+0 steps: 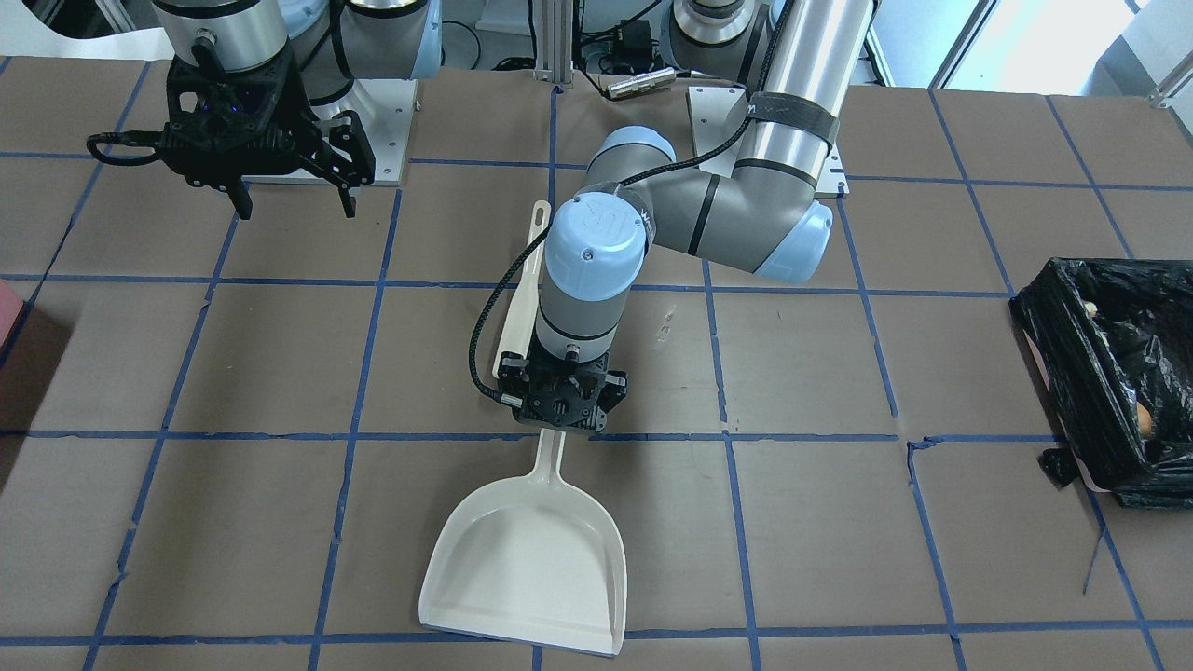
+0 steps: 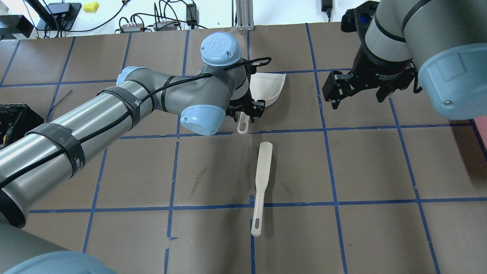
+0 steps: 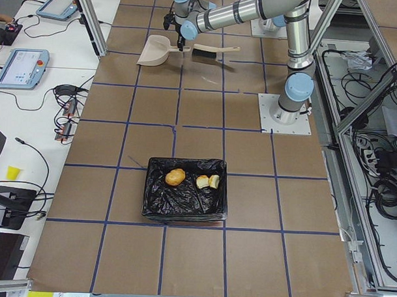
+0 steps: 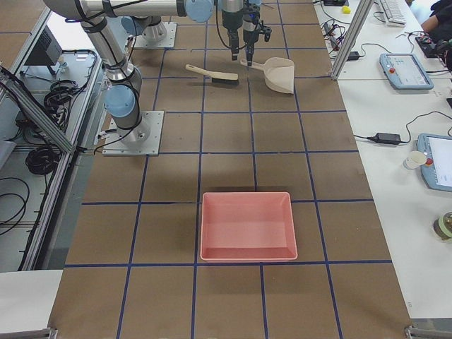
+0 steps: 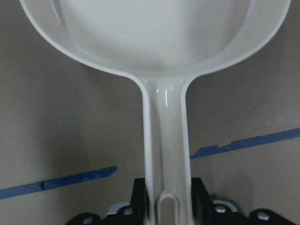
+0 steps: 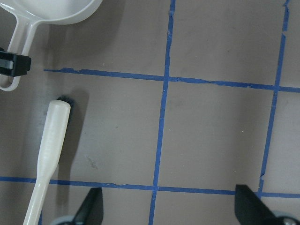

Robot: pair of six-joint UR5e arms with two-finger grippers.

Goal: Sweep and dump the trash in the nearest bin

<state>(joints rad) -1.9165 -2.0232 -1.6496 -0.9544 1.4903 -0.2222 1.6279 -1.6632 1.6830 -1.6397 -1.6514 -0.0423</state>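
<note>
Trash (image 3: 175, 177) lies inside the black-lined bin (image 3: 152, 200), well apart from the dustpan (image 1: 522, 559).

Table (image 2: 365, 167) was covered in brown paper (image 1: 280, 522), gridded with blue tape (image 1: 802, 436); the tape was torn and lifted in spots. A cream dustpan (image 1: 522, 559) sat mid-table, mouth facing away from the robot. A cream brush (image 2: 262, 167) lay flat on the robot's side of it, head near the pan's handle, not touching. A black-bagged bin (image 3: 183, 216) stood well apart toward the robot's left end, a pink tray (image 4: 247, 229) toward the right end. Two pale base plates (image 3: 268, 125) were along the robot's edge.
</note>
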